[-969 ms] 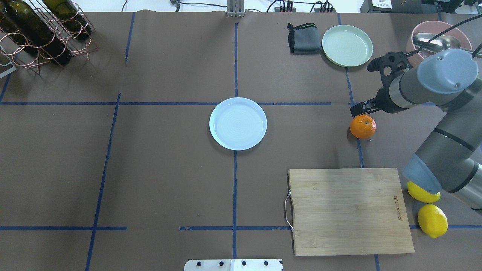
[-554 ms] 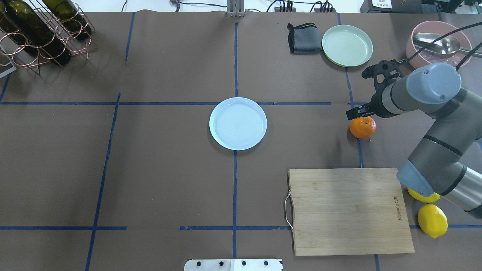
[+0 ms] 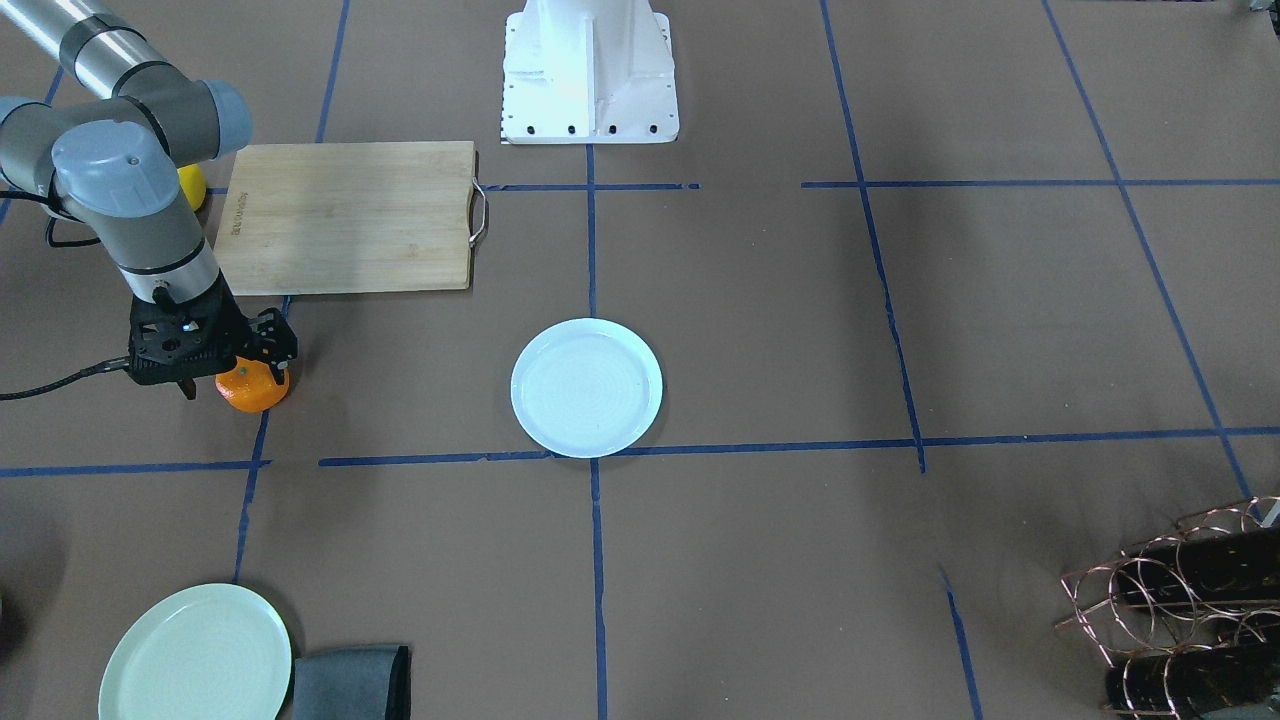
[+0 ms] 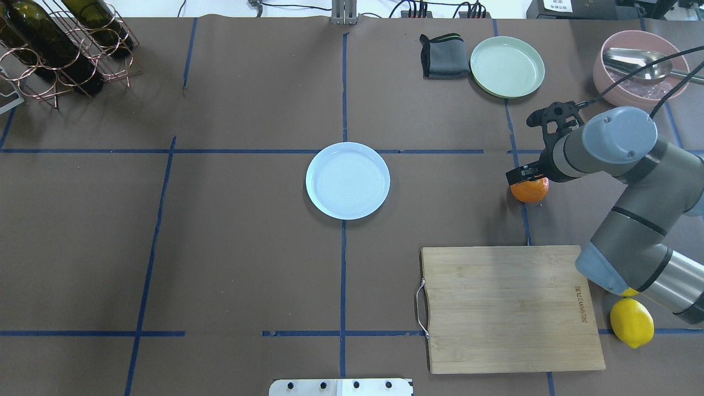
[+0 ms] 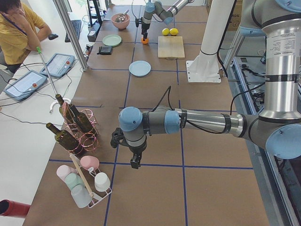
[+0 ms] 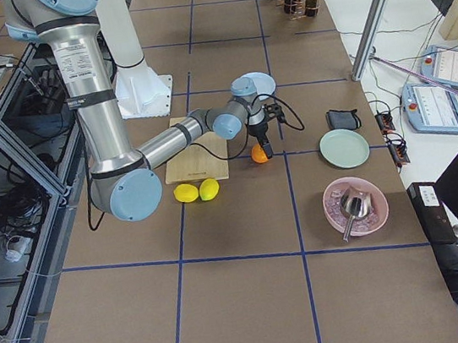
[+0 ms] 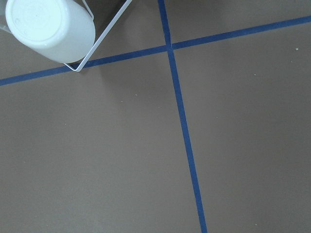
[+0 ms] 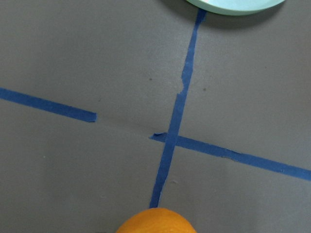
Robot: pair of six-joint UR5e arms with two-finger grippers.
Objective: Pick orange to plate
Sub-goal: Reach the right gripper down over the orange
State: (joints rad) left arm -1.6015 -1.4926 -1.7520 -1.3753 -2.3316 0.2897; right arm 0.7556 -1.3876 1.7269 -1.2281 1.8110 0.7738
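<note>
A: Where is the orange (image 4: pixel 531 191)?

B: On the surface, on a blue tape line, well to the right of the plate (image 4: pixel 347 180) and not touching it. The right gripper (image 4: pixel 521 175) hangs low over it. Its fingers look spread to either side of the fruit, not pinching it.

A: What do the containers hold?

B: The pink bowl (image 4: pixel 600 80) at the far right has a metal spoon (image 4: pixel 641 63) lying in it. The wire rack (image 4: pixel 60 82) at the far left holds dark bottles (image 4: pixel 49 44).

A: Anything hard to make out?

B: From overhead the gripper covers the orange's far side, and the right wrist view shows only its top at the bottom edge, with no fingers in view. One lemon (image 4: pixel 631 322) lies in plain sight at the near right. The second lemon (image 6: pixel 208 189) is almost wholly under the right arm from overhead. The left gripper (image 5: pixel 135 162) shows only in the left side view — I cannot tell how its fingers stand.

A: And round about?

B: A mint-green plate (image 4: pixel 507 66) lies beyond the orange, with a folded grey cloth (image 4: pixel 443 55) just to its left. A wooden cutting board (image 4: pixel 509 308) lies nearer than the orange.
</note>
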